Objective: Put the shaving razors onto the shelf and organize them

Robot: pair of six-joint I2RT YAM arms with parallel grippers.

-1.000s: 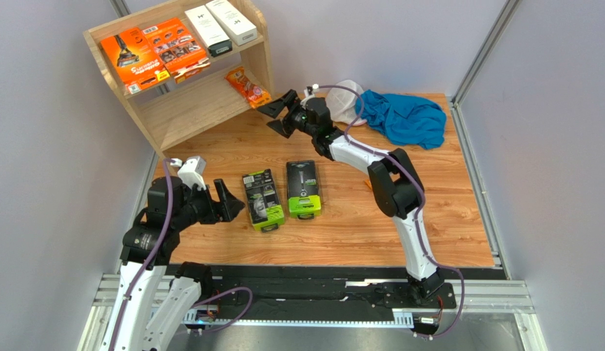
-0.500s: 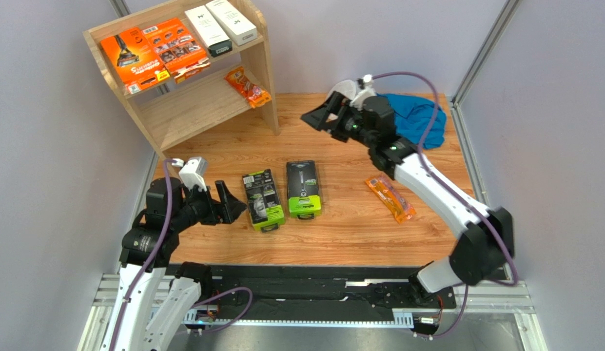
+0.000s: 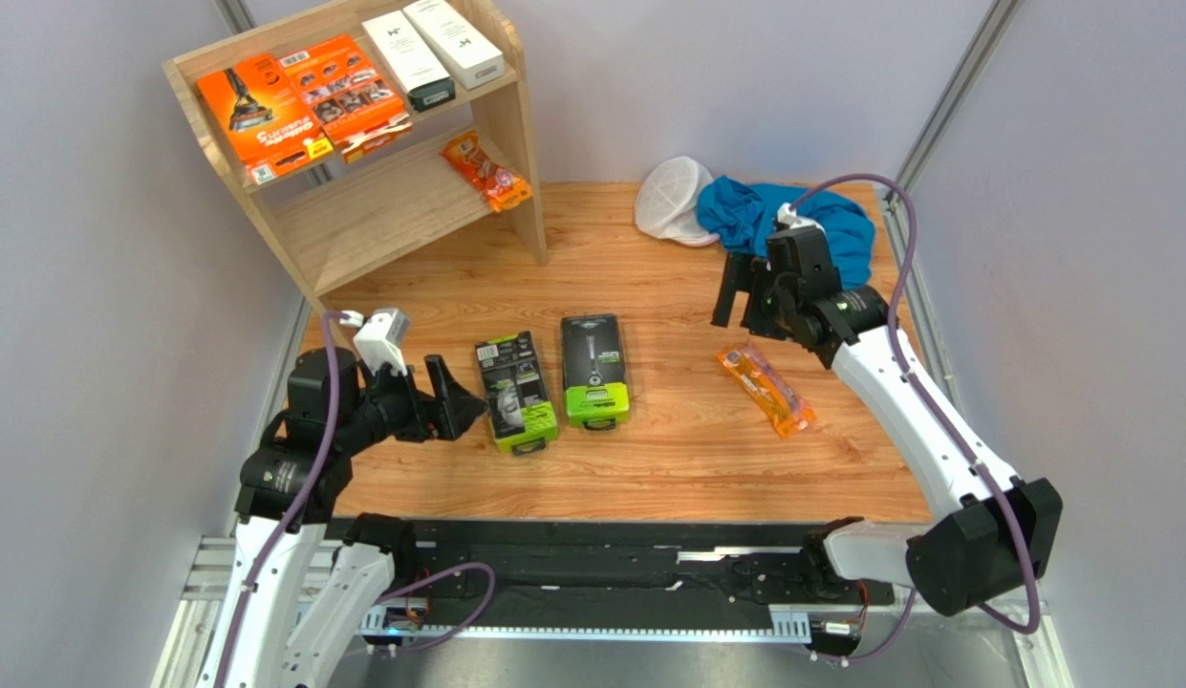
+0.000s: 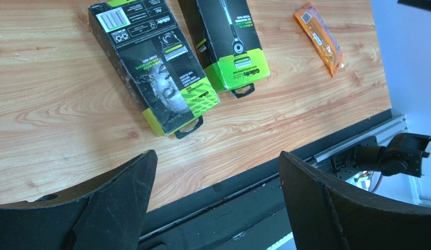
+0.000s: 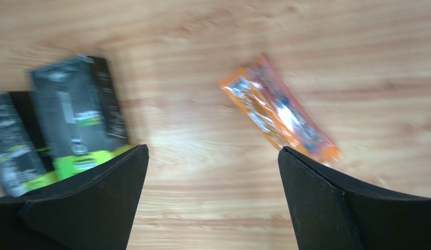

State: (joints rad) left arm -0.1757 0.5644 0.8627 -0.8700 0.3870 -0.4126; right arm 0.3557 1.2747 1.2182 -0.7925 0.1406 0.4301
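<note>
1. Bright, even overhead light is filling the top external view, and the tabletop (image 3: 670, 430) is carrying only short, soft shadows beside the arms.
2. The left wrist view is coming through sharp: print on the black-and-lime-green packs (image 4: 155, 67) is reading clearly, with a faint sheen on their faces.
3. The right wrist view is smearing with blur; the small orange packet (image 5: 277, 117) is catching glare, its print unreadable.
4. The left fingers (image 4: 97, 208) and right fingers (image 5: 82, 208) are showing as dark, nearly featureless shapes.

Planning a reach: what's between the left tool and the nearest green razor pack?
Bare tabletop only, from left tool to black-and-green razor pack; left wrist view.
</note>
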